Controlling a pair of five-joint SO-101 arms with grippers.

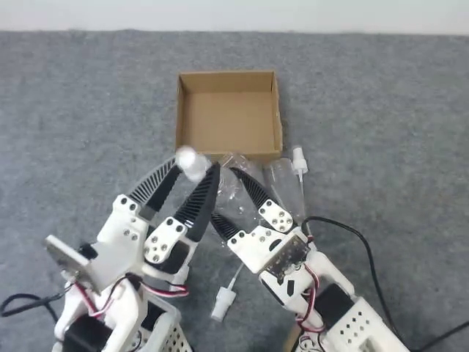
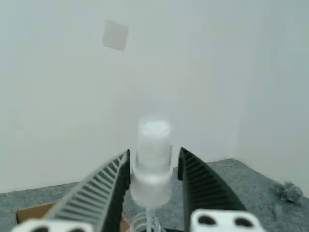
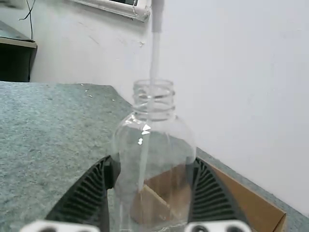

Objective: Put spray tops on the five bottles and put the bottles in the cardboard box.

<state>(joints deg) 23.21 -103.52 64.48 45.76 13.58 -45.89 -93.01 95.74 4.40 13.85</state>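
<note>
My left gripper [image 1: 192,170] [image 2: 154,159] is opening around a white spray top [image 1: 188,162] [image 2: 153,164], upright just in front of the cardboard box [image 1: 229,114]. The top's thin tube [image 3: 155,48] hangs down into the neck of a clear bottle [image 1: 234,192] [image 3: 152,159]. My right gripper [image 1: 224,194] [image 3: 152,169] is shut on that bottle's body and holds it upright under the spray top. The spray head sits above the bottle's threaded neck, apart from it.
Another clear bottle [image 1: 281,180] lies right of the held one, with a spray top [image 1: 299,158] by its neck. A loose spray top [image 1: 223,299] lies on the grey carpet between the arms. A black cable [image 1: 352,233] loops at the right.
</note>
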